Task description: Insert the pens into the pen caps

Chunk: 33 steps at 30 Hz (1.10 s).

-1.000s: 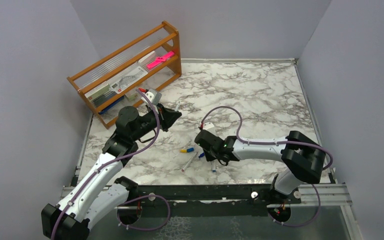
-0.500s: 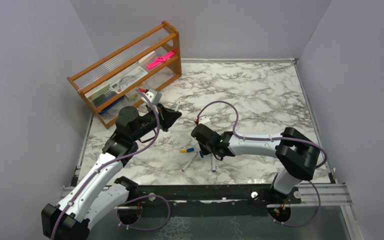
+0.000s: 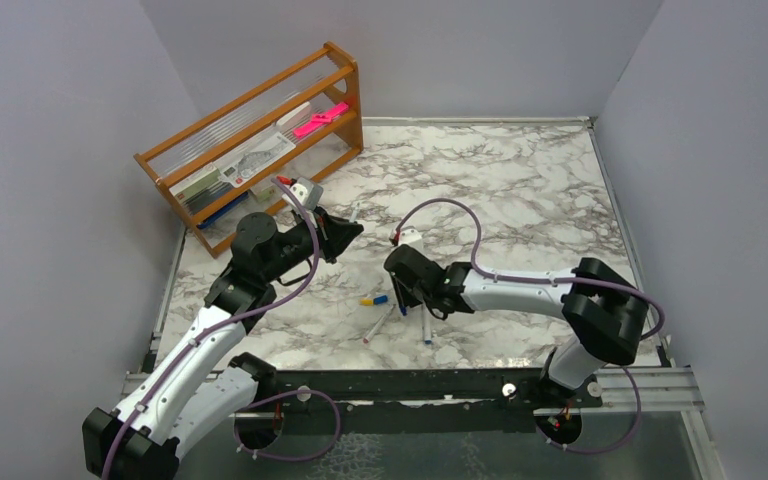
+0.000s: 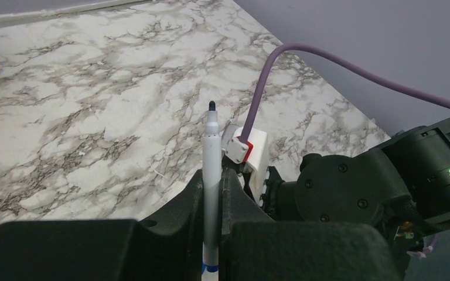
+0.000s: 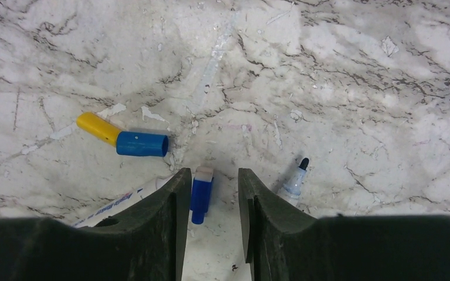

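Observation:
My left gripper (image 3: 343,229) (image 4: 212,173) is shut on a white pen (image 4: 212,152), held above the table with its dark tip pointing up. My right gripper (image 3: 406,300) (image 5: 211,175) is open and low over the table. A small blue cap with a white end (image 5: 202,193) lies between its fingers, nearer the left one. A yellow cap and a blue cap (image 5: 123,137) (image 3: 373,299) lie end to end to the left. One white pen (image 5: 120,202) (image 3: 380,325) lies by the left finger. Another, dark-tipped pen (image 5: 296,178) (image 3: 427,328) lies by the right finger.
A wooden rack (image 3: 260,140) stands at the back left and holds papers and a flat pink object (image 3: 320,118). Grey walls close in the marble table (image 3: 520,180) on the left, back and right. The right arm's purple cable (image 3: 450,215) loops above the table.
My right gripper has shifted a little to the left and away, staying low over the caps. The left arm with its pen has not moved.

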Each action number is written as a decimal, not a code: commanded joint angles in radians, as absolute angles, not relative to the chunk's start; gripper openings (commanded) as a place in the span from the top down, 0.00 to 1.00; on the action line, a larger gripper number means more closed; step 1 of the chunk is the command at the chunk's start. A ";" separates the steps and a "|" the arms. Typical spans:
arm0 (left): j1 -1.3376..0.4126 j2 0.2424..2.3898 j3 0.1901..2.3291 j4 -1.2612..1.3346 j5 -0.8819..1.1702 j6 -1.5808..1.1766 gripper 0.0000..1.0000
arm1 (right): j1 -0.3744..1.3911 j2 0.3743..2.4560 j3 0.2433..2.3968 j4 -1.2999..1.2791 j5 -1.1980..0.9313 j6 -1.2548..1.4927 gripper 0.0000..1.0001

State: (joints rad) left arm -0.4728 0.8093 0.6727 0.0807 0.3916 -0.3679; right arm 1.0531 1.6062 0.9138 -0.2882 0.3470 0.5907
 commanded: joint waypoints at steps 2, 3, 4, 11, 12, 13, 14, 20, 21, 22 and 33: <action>-0.474 0.793 0.665 0.099 0.378 -0.374 1.00 | 1.071 1.645 0.925 -0.279 0.317 0.609 0.63; -0.474 0.795 0.665 0.099 0.380 -0.376 1.00 | 1.072 1.648 0.925 -0.280 0.316 0.610 0.63; -0.474 0.796 0.664 0.100 0.379 -0.377 1.00 | 1.075 1.651 0.925 -0.281 0.315 0.610 0.63; -0.474 0.798 0.666 0.101 0.379 -0.377 1.00 | 1.084 1.677 0.927 -0.302 0.317 0.614 0.64; -0.474 0.798 0.665 0.102 0.379 -0.377 1.00 | 1.085 1.680 0.928 -0.308 0.320 0.617 0.64; -0.474 0.798 0.666 0.102 0.380 -0.377 1.00 | 1.085 1.683 0.927 -0.312 0.322 0.620 0.65; -0.474 0.798 0.666 0.102 0.380 -0.377 1.00 | 1.085 1.687 0.927 -0.317 0.326 0.624 0.65; -0.474 0.798 0.664 0.102 0.378 -0.377 1.00 | 1.087 1.697 0.918 -0.322 0.326 0.633 0.74; -0.474 0.799 0.664 0.103 0.378 -0.377 1.00 | 1.087 1.697 0.917 -0.320 0.326 0.636 0.77; -0.475 0.800 0.664 0.102 0.378 -0.379 1.00 | 1.088 1.695 0.917 -0.318 0.324 0.638 0.81; -0.476 0.754 0.522 0.314 0.272 -0.678 1.00 | 1.081 1.383 0.816 -0.050 0.410 0.636 0.98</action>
State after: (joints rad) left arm -0.4728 0.7971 0.6231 0.1493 0.3817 -0.4412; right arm 1.0801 1.5749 0.8658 -0.2630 0.3332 0.6277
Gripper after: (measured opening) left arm 0.085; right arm 0.067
